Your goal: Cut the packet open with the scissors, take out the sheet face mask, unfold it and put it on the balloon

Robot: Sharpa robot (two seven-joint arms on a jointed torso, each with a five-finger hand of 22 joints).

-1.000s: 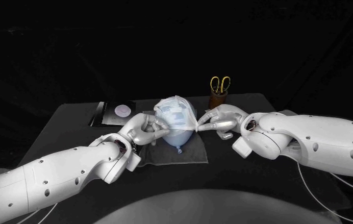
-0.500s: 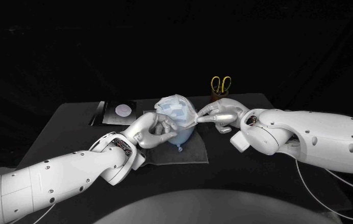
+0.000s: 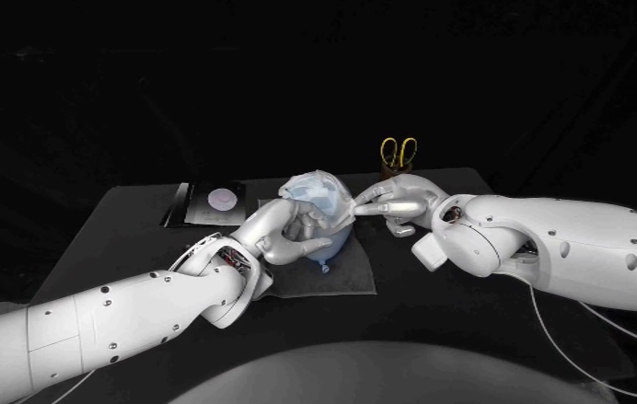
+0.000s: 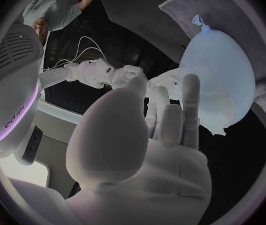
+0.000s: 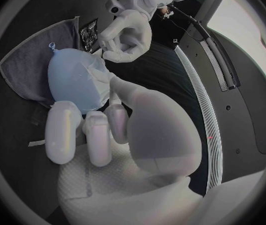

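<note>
A pale blue balloon [image 3: 327, 241] lies on a grey cloth [image 3: 339, 281] at mid-table, its knot toward me. The white sheet mask [image 3: 316, 190] drapes over its far end. My left hand [image 3: 284, 229] is against the balloon's left side and is part open; the right wrist view shows this left hand [image 5: 127, 35] curled at the mask [image 5: 99, 71]. My right hand [image 3: 396, 203] pinches the mask's edge on the right side between thumb and index finger. The left wrist view has the balloon [image 4: 219, 80] beside my fingers [image 4: 190, 110]. Yellow-handled scissors [image 3: 397, 152] stand in a brown holder [image 3: 392, 181].
A black packet [image 3: 213, 202] with a pale round mark lies at the back left of the table. The scissors' holder stands just behind my right hand. Bare table lies in front of the cloth.
The left hand has moved right across the balloon's front, and the right hand only a little toward the back. The left hand has risen higher against the mask, and the mask sits more bunched over the balloon's far end.
</note>
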